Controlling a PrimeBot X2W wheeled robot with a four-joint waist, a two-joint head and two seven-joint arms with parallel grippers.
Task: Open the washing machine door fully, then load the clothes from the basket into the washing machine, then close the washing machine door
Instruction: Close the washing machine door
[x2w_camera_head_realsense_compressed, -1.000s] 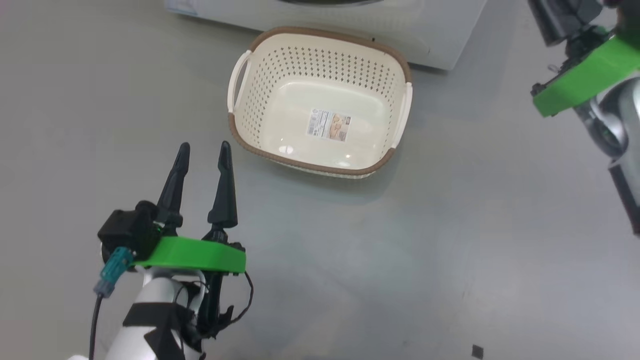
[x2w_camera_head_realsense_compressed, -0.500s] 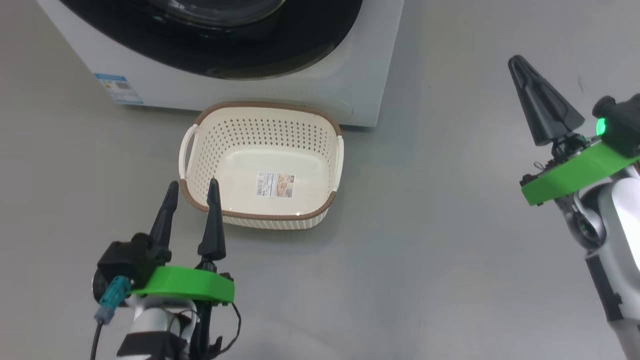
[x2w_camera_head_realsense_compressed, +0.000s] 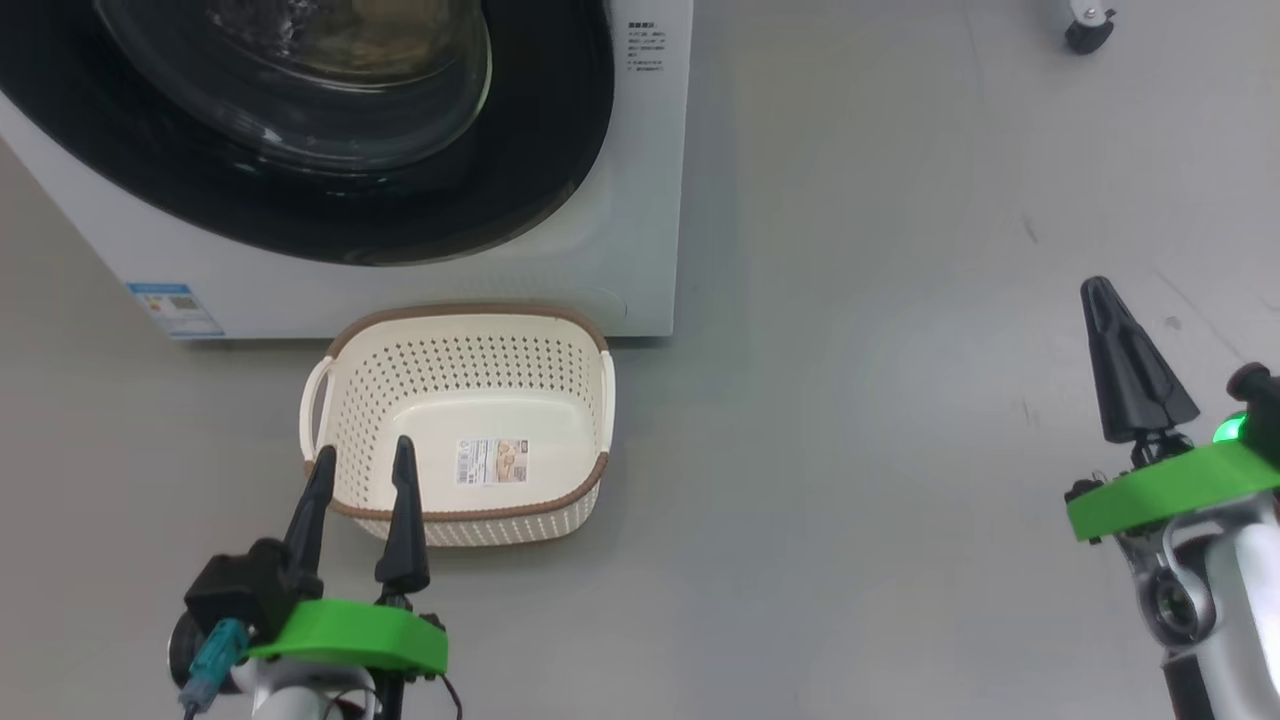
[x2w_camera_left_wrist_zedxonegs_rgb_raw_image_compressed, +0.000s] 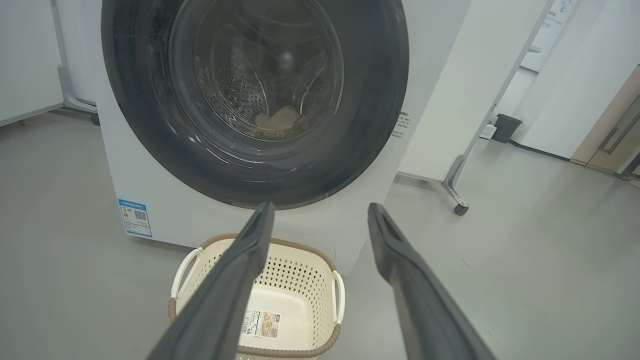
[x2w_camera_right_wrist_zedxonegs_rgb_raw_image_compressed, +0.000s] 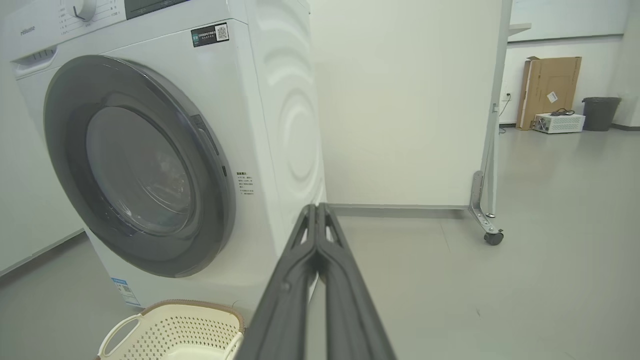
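Our left gripper hangs with fingers spread wide, holding nothing, and the basket sits just ahead of and below its tips. Our right gripper, fingers pressed together, is well off to the basket's right. Ahead of both stands the washing machine, the washing machine door closed, with the clothes behind its glass.
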